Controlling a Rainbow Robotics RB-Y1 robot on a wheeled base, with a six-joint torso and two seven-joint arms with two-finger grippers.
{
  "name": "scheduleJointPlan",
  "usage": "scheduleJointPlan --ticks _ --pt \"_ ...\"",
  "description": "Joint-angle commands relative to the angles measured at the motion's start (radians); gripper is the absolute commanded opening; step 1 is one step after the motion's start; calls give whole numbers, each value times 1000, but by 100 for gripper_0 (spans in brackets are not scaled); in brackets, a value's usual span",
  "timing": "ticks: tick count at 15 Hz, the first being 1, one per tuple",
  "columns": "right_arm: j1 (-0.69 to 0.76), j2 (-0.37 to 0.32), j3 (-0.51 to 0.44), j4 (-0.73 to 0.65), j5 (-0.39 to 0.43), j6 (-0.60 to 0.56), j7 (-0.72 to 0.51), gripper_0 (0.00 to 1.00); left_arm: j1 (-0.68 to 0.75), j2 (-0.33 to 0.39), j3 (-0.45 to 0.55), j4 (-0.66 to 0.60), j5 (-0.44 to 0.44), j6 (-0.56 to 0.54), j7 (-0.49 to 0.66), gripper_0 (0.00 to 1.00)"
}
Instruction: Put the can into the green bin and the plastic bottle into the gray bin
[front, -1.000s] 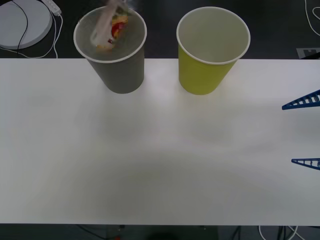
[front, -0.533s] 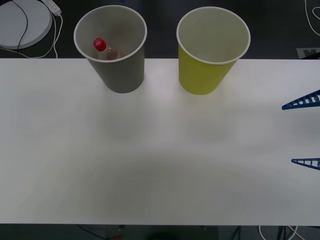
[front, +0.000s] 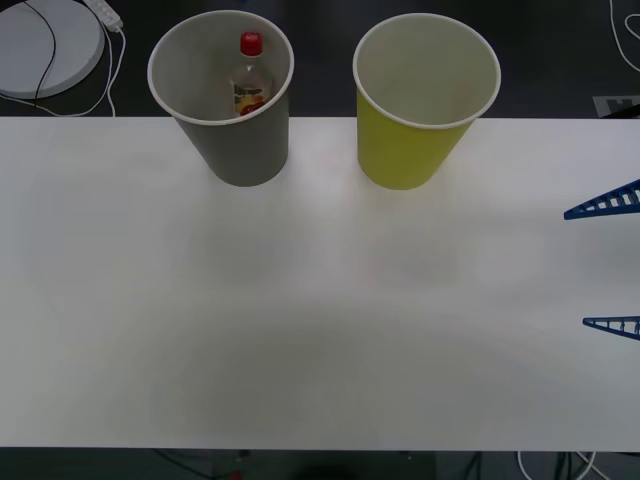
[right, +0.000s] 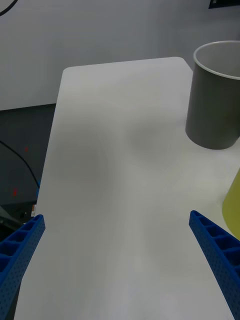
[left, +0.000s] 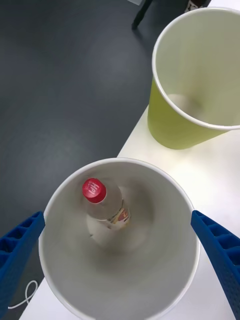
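The white worktop (front: 320, 300) is bare across its near part. At its right edge the right end effector (front: 608, 265) hovers well above the surface, its two blue ribbed fingers (right: 215, 245) spread wide with nothing between them.

Farther back, along the far edge of the worktop, stand two tall tapered cups side by side and apart. The gray bin (front: 240, 140) is on the left and the green bin (front: 410, 150) on the right, each with a white rim and a pale inside.

The left end effector (left: 120, 250) hangs directly above the gray bin, its blue fingers (left: 20, 245) released and wide open on either side of the rim. Inside this bin the plastic bottle (left: 107, 207) stands on the bottom, leaning toward the wall: small, clear, with a red screw cap and a red-yellow label.
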Motion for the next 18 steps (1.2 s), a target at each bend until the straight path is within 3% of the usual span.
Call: scheduleJointPlan --ticks 1,4,9,14,18 --pt "0 0 0 0 0 0 0 100 0 37 -41 -22 56 5 -13 100" --pt "0 0 0 0 0 0 0 100 10 109 -102 -74 148 5 -47 100" --pt "0 0 0 0 0 0 0 100 111 257 -107 -206 275 11 -113 100" --pt "0 0 0 0 0 0 0 100 218 388 -107 -237 433 13 -286 100" --pt "0 0 0 0 0 0 0 100 273 466 -107 -298 485 37 -328 100"
